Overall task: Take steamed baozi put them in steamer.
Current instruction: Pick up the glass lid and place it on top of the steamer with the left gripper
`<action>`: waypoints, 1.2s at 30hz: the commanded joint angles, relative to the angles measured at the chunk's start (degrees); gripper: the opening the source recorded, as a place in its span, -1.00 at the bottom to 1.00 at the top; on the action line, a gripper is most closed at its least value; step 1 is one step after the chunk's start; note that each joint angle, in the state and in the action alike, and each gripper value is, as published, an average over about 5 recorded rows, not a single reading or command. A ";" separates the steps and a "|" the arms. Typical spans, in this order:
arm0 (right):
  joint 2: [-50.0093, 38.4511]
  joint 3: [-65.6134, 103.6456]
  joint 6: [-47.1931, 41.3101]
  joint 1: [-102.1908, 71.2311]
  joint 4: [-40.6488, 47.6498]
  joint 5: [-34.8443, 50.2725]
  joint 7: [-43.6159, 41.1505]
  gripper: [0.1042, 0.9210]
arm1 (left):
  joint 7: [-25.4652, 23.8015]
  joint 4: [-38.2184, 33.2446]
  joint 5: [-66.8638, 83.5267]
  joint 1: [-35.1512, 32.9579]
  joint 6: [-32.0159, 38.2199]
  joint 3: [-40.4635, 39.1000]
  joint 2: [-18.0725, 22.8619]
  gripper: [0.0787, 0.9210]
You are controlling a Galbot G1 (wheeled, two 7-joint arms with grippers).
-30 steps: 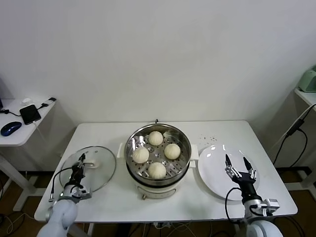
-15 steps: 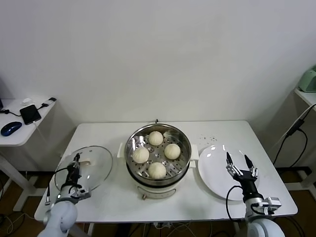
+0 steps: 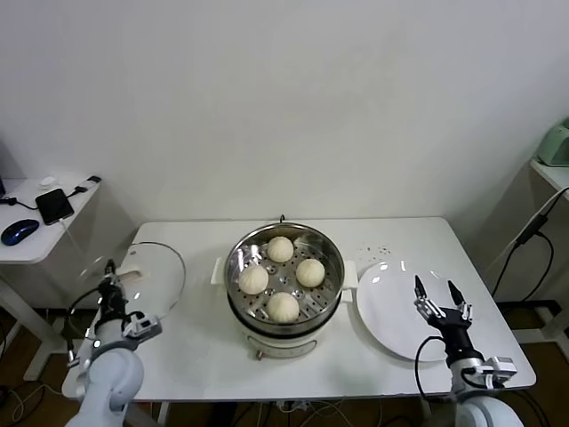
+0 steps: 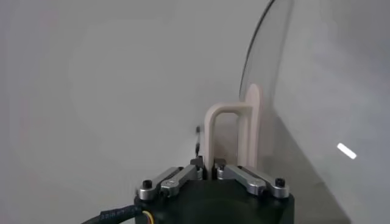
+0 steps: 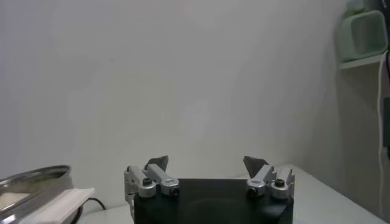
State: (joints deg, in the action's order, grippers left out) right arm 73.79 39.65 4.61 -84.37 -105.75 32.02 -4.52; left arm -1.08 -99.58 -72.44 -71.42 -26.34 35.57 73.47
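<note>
Four steamed baozi (image 3: 282,277) sit on the perforated tray inside the steamer (image 3: 240,295), which stands at the middle of the white worktop (image 3: 409,236). One bun lies at the far side of the tray, one to the right, one to the left and one at the near side, each apart from the others.

To the right of the steamer, just beside its side handle, lies a flat white plate (image 3: 387,307). The right end effector (image 3: 441,307) hovers over the plate's near right part with its fingers spread wide and nothing between them.

At the left edge of the worktop, the left end effector (image 3: 110,281) is closed on the cream handle (image 4: 230,137) of the round glass lid (image 3: 147,276), holding the lid tilted up on edge.

Farther left, a side table (image 3: 67,222) carries a phone (image 3: 54,205) and a blue mouse (image 3: 19,231).
</note>
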 commanded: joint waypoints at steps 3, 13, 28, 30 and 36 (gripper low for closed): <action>0.29 3.17 -1.54 -0.13 -0.22 -0.04 0.04 0.76 | -18.25 -19.76 -9.22 -1.07 -10.11 -1.87 4.43 -0.80; 1.17 5.48 -1.76 -0.80 -0.26 -0.16 0.14 0.76 | -25.29 -26.94 -12.74 4.82 -12.70 -17.67 10.45 -0.80; 3.43 6.14 -1.78 -2.44 -1.06 -2.47 0.07 0.76 | -24.30 -15.59 -8.77 17.57 -12.56 -35.26 16.93 -0.80; 3.57 6.16 -1.82 -2.43 -1.09 -2.67 0.09 0.76 | -23.16 -14.34 -9.16 17.80 -12.73 -36.50 17.58 -0.80; 3.95 5.59 -1.88 -1.91 -0.74 -3.31 -0.02 0.76 | -19.87 -9.88 -13.57 16.58 -12.89 -38.45 19.15 -0.80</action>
State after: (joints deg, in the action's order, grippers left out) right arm 77.40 45.24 2.79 -86.41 -106.68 29.32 -4.53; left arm -23.50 -115.36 -83.16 -57.93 -38.56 4.62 89.66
